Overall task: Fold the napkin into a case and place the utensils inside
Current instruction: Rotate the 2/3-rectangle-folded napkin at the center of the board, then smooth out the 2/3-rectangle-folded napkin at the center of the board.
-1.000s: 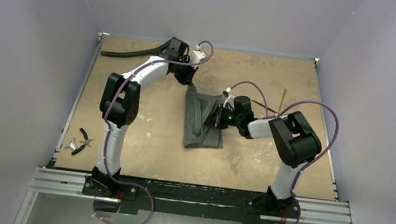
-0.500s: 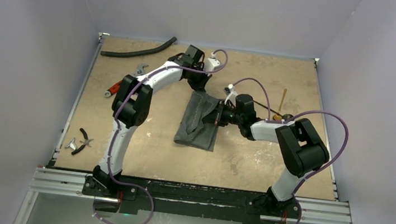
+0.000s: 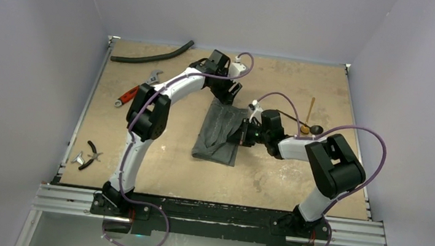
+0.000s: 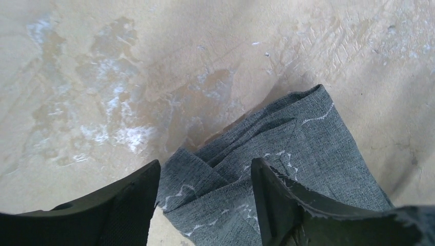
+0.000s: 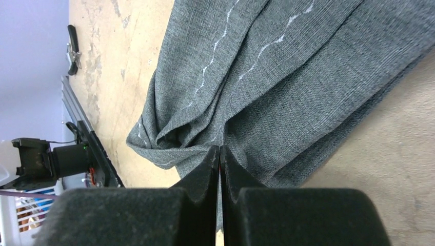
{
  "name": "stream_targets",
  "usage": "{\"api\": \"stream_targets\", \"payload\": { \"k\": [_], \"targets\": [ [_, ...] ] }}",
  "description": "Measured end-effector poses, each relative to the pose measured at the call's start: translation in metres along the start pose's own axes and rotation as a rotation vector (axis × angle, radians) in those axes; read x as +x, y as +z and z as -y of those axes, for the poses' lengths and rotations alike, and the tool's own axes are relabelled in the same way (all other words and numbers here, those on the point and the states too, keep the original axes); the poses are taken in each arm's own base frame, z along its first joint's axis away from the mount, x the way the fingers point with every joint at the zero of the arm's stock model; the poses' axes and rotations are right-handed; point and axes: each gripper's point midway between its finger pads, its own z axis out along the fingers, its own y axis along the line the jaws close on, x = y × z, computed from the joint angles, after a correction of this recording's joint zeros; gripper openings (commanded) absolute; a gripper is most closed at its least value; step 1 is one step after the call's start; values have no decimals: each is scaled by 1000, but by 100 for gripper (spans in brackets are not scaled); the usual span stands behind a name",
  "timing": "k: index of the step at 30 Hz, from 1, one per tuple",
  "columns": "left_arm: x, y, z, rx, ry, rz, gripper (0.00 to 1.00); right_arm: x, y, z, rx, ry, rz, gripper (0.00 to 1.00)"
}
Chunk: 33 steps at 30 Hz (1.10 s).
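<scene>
The grey napkin [image 3: 220, 134] lies folded into a narrow strip mid-table, its pale hem stitching visible in both wrist views. My left gripper [image 3: 229, 93] hovers over the napkin's far corner [image 4: 308, 138]; in the left wrist view this gripper [image 4: 204, 166] stands open, with cloth below its fingers and nothing pinched. My right gripper [image 3: 243, 133] is at the napkin's right edge; seen from its wrist, the gripper [image 5: 219, 149] is shut on a gathered fold of napkin [image 5: 287, 77]. The utensils lie to the right: a black spoon [image 3: 314, 130] and a gold piece [image 3: 311, 107].
A black hose [image 3: 151, 58] lies at the far left, with a red-handled wrench [image 3: 132, 93] nearer. Small pliers [image 3: 89, 153] rest by the left edge, and show as pliers [image 5: 73, 46] in the right wrist view. Grey walls enclose the table; a metal rail [image 3: 211, 214] runs along the front.
The left arm carried the napkin's far corner rightward, then opened and let go. The right gripper stayed shut on the napkin and shifted slightly right.
</scene>
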Motion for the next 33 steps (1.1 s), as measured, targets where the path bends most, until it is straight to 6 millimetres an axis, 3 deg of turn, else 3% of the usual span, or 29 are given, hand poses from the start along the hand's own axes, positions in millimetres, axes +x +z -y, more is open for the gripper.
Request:
{"api": "stream_targets", "payload": {
  "k": [5, 10, 12, 15, 19, 24, 33],
  "targets": [
    [-11, -28, -4, -68, 5, 10, 63, -9, -3, 3, 12, -14, 10, 2],
    [-23, -83, 11, -116, 21, 67, 50, -20, -5, 5, 17, -25, 31, 2],
    [-24, -88, 21, -112, 27, 79, 47, -23, -6, 7, 21, -23, 38, 2],
    [-16, -80, 41, -90, 36, 69, 47, -25, -7, 9, 23, -21, 44, 2],
    [10, -48, 56, -82, 23, -7, 47, -27, -7, 8, 19, -25, 51, 2],
    [35, -24, 39, -146, -10, -64, 46, -22, -7, 11, 18, -24, 49, 1],
    [42, -8, 25, -188, -40, -67, 39, 2, -8, 26, 40, 5, 15, 1]
  ]
}}
